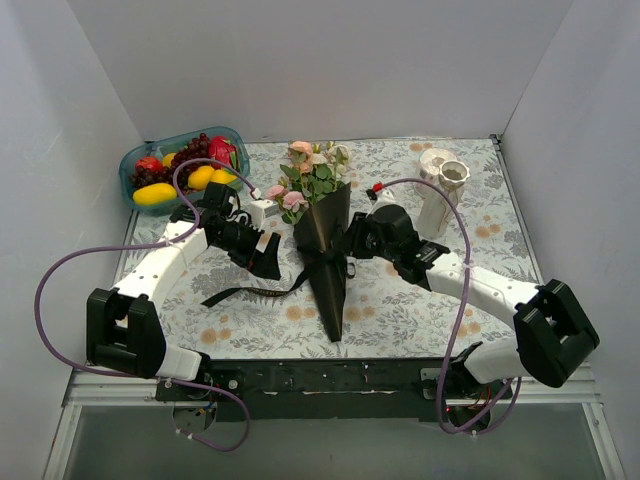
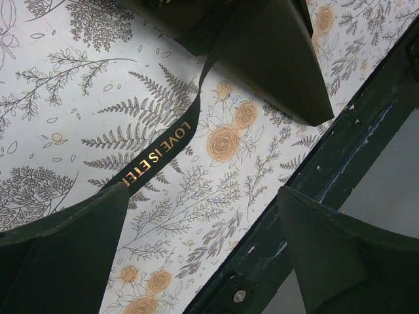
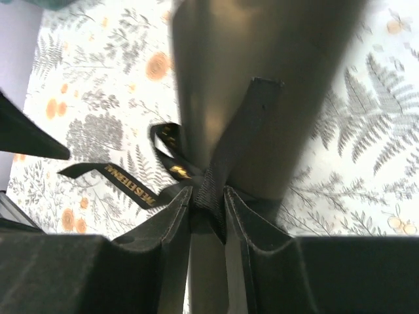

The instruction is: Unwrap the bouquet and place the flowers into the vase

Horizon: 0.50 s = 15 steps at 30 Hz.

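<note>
The ribbon (image 2: 160,152) is black with gold letters, the cone (image 1: 330,265) black-brown, the roses (image 1: 298,150) pink and cream, the cloth (image 1: 400,310) white with grey ferns.

White shells are covering my left arm (image 1: 165,258) and right arm (image 1: 482,285), black blocks (image 1: 125,330) are capping my elbows, lilac cables (image 1: 42,295) are looping alongside, and matte black wedges are forming my left pincer (image 2: 203,196) and right pincer (image 3: 208,196).

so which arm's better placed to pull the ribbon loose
Right: the right gripper pinches the ribbon at the knot on the cone; the left gripper hangs open beside the cone, gripping nothing.
</note>
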### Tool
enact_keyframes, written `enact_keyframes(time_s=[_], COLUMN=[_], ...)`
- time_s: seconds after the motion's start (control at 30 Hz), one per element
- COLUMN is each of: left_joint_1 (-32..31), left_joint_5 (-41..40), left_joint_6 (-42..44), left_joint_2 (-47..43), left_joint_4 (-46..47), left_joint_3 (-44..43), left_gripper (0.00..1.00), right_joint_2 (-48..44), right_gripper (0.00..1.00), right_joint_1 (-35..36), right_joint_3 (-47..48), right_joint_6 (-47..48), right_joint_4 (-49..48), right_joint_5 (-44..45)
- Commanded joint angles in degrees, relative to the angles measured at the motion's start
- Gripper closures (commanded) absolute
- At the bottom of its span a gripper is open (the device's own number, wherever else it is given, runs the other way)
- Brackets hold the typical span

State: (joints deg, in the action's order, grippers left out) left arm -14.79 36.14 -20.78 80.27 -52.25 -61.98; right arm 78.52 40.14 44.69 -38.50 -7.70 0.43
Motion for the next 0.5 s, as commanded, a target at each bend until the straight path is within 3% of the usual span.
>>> enact_keyframes(time_s=[0.0, 0.3, 0.33, 0.47], left_joint_1=[-0.4, -0.4, -0.4, -0.4], left_joint_5=[-0.3, -0.5, -0.5, -0.5], left_joint_6=[0.0, -0.1, -0.1, 0.0], left_joint_2=[-1.9, -1.8, -1.8, -2.3], left_joint_4=[0.7, 0.8, 0.7, 1.2], left_joint_3=[0.0, 0.2, 0.2, 0.5], left_gripper=[0.04, 0.04, 0.04, 0.04], right_joint_2=[-3.1, -3.4, -4.0, -6.6], right_gripper=[0.68, 0.68, 0.79, 0.91], right_joint_1=[4.0, 6.2, 6.2, 6.2], right_joint_3=[5.7, 9.1, 8.4, 3.9], right_joint_6=[7.7, 11.5, 11.3, 9.8], right_joint_4=[1.1, 6.5, 6.6, 4.2], right_joint_5=[7.2, 11.3, 11.9, 12.7])
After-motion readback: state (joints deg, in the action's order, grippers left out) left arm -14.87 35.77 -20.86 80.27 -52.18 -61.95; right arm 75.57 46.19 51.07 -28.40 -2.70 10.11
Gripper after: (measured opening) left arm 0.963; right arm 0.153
